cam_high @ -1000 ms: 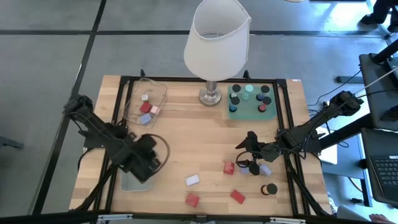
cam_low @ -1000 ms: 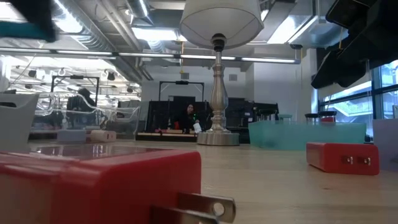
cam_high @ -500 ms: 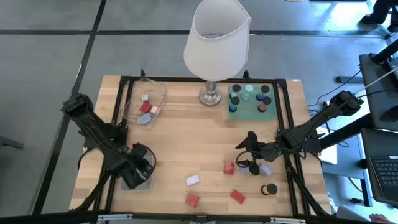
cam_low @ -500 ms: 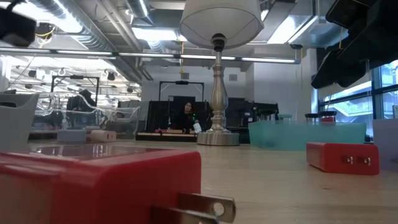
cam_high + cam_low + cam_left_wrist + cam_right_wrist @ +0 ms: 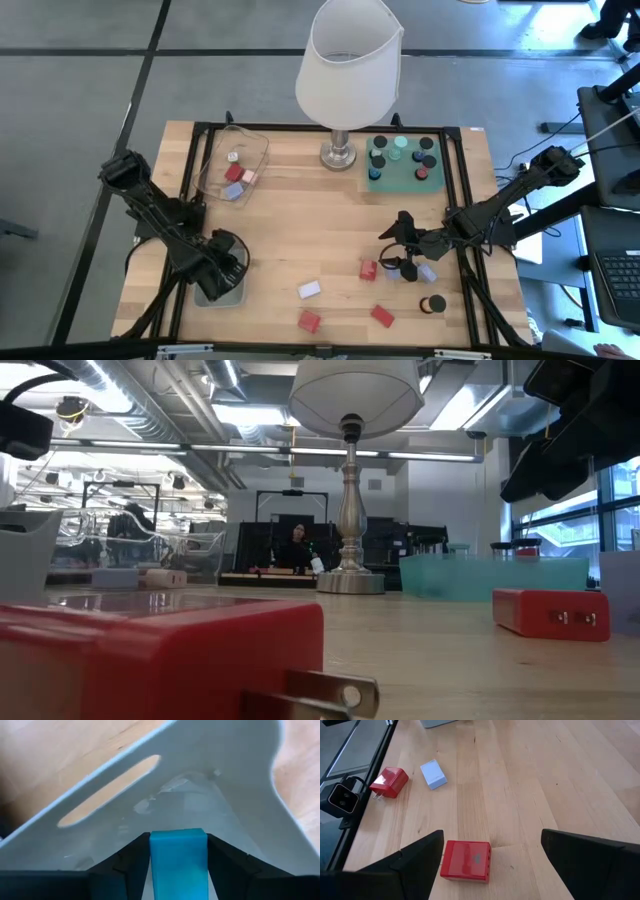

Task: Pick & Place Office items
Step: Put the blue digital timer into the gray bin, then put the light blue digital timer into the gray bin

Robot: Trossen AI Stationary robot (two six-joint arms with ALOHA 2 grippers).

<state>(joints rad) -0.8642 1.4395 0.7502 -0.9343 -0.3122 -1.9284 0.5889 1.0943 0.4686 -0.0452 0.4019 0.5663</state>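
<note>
Left gripper (image 5: 178,870): fingers (image 5: 131,865) sit on either side of a teal block (image 5: 179,862), touching its sides, so it holds the block; it hangs inside the grey-blue bin (image 5: 220,795), above the bin floor.
Bin: at the table's (image 5: 300,220) front-left corner in the high view, the left arm reaching into it from the left edge.
Right gripper (image 5: 490,855): fingers (image 5: 415,865) spread wide, nothing between them but the table; it hovers low over the right-front part of the table.
Red block (image 5: 466,860): lies flat on the wood just ahead of the right gripper's fingers, touching neither.
Loose pieces: a lavender block (image 5: 433,774) and a second red block (image 5: 389,782) with plug prongs lie farther off, near the front edge; a third red block (image 5: 382,316) and a black cap (image 5: 435,304) lie near the front right.
Tray (image 5: 215,170): clear, rear left, holding a few red, pink and lavender pieces.
Mat (image 5: 372,178): green, rear right, carrying black and mint caps.
Lamp (image 5: 349,60): white shade, standing at the rear middle between tray and mat.
Low view: a red block with prongs fills the foreground; a person sits far back in the room.
</note>
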